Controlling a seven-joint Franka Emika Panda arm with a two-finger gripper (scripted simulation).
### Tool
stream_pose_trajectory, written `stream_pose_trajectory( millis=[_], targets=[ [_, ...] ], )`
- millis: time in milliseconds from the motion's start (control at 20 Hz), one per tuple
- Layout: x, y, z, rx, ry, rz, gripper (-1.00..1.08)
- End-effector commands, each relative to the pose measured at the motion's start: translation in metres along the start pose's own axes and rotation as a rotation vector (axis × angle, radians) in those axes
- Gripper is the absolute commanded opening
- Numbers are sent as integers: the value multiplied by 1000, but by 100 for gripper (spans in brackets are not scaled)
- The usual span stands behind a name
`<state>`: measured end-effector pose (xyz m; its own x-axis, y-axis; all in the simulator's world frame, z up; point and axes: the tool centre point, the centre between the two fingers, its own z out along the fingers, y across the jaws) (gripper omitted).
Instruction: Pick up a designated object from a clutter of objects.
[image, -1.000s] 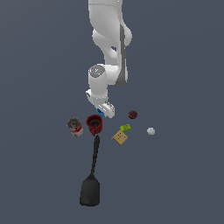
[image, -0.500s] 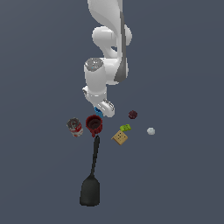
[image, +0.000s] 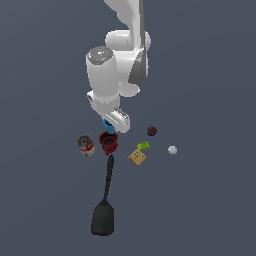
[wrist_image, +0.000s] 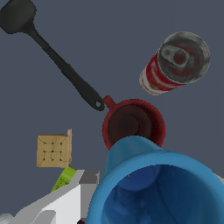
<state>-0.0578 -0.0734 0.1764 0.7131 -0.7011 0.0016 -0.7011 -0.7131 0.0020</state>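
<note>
- I saw the red-and-white cylindrical can furthest toward the exterior view's left.
- Beside it stood the dark-red mug, with the long black spatula below.
- My white gripper was clenched around the small bright-blue round cup, raised just above the mug.
- The tan dotted block and green bit followed.
- The maroon lump and white ball lay rightmost.

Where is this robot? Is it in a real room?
Probably not a real room: it looks like a computer-made test scene. The floor is one plain grey sheet with no walls, and odd things sit bunched together: a mug, a can and a spatula.
</note>
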Motion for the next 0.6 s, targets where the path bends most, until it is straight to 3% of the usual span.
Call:
stream_pose_trajectory(
  millis=[0, 550],
  targets=[
    [11, -9, -21, 0, 0, 0, -100],
    [55, -45, -103, 1, -1, 0, -100]
  ],
)
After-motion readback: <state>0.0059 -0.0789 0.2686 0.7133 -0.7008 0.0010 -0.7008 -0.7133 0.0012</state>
